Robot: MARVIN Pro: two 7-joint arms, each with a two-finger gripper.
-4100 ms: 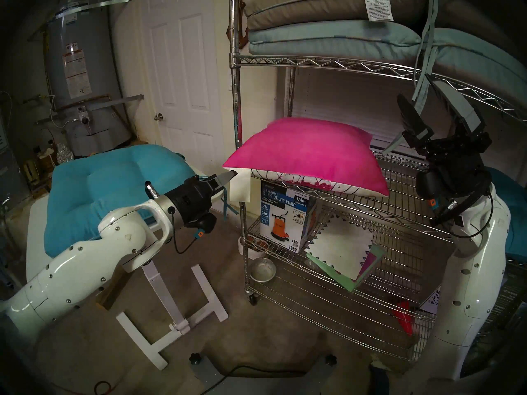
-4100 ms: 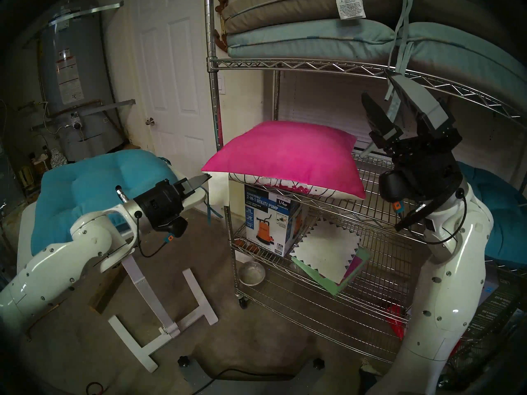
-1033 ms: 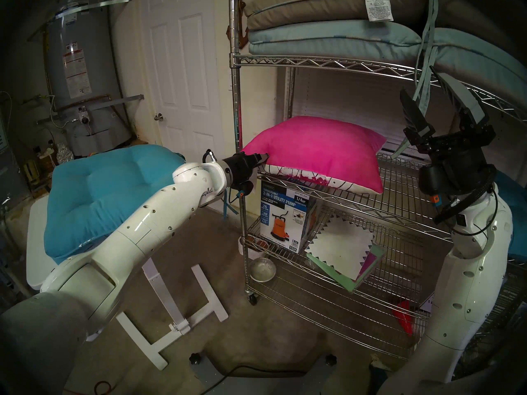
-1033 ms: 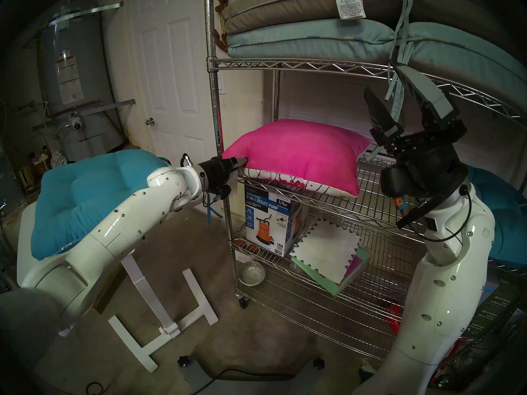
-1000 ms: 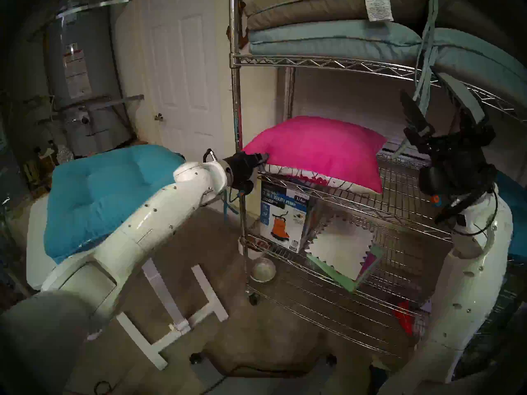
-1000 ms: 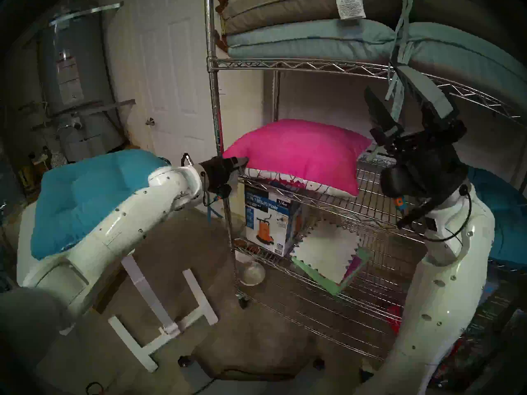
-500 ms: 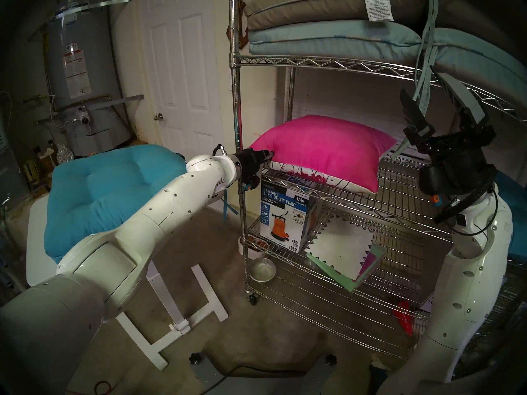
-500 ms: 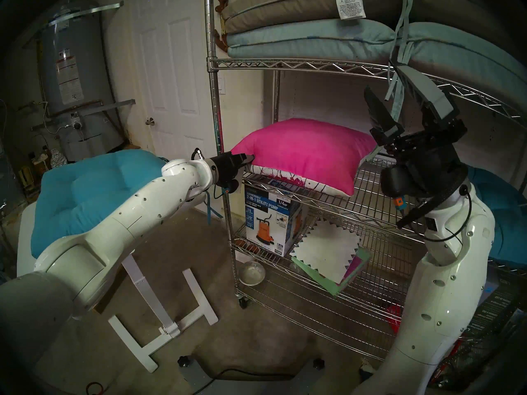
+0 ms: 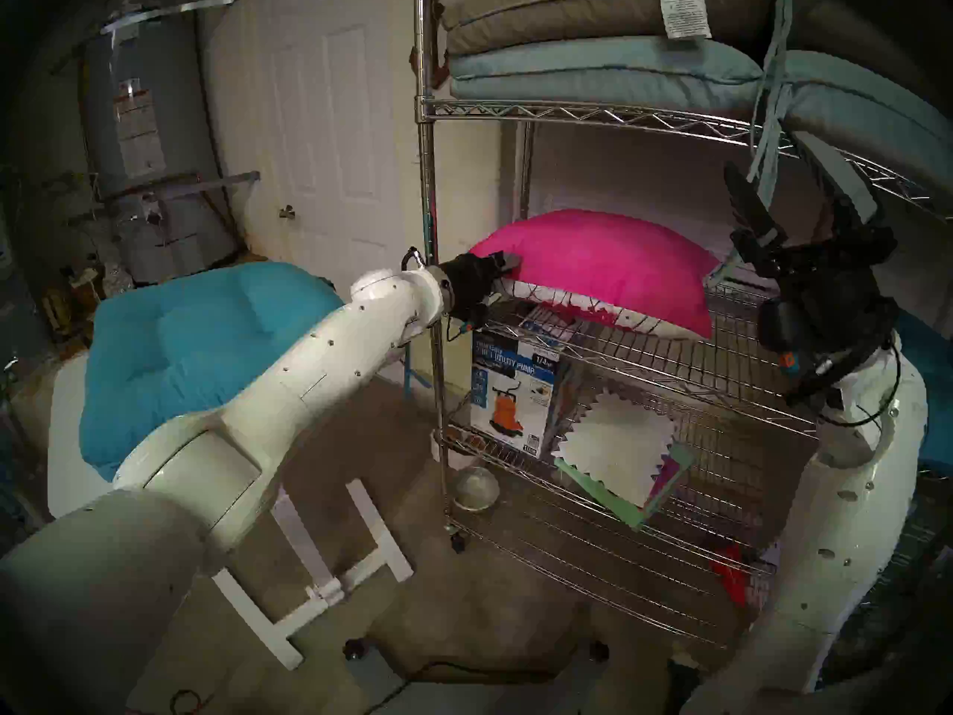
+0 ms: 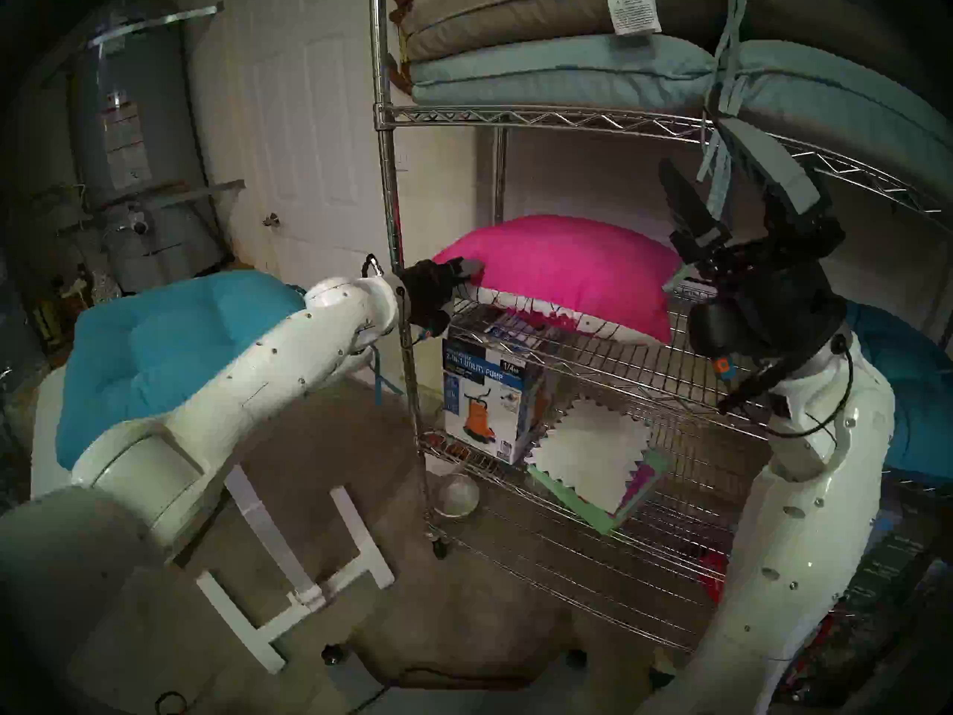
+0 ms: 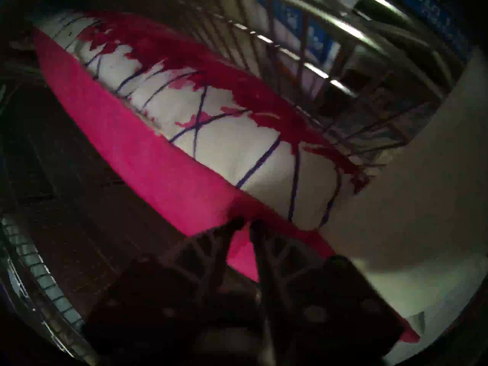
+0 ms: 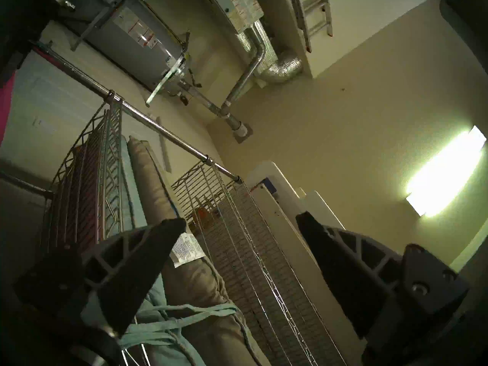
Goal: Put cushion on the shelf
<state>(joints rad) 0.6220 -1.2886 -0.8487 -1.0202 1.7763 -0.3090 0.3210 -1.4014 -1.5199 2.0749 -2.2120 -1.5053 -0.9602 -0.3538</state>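
I've got the cushion [image 9: 603, 265] by its near left corner, my left gripper [image 9: 508, 264] pinched shut on the pink fabric there, and the wrist view confirms it: both jaws closed on a fold of hot pink right at the seam where it meets the cream printed face [image 11: 224, 135]. The cushion is lying on the middle tier of the shelf [image 9: 670, 368], pink side up, cream side down on the wire grid, its far right corner close to my right gripper [image 9: 794, 182] though not touching as far as I can judge. This thing is plump, soft and light by the look of it (it dents where I grip and bulges everywhere else), so a corner pinch steers it well enough for sliding but would let it sag and swing if I lifted; fabric over stuffing won't slip much, and nothing here can break. The better hold for carrying would be a deep bite across an edge, not a corner. My left arm is stretched long and nearly level from the shoulder, wrist passing just beside the shelf's front left post [image 9: 430, 234]. My right arm stands up bent at the elbow, jaws spread wide and empty, pointing up toward the tier above, where a pale blue tie [image 9: 768, 146] hangs down between them.
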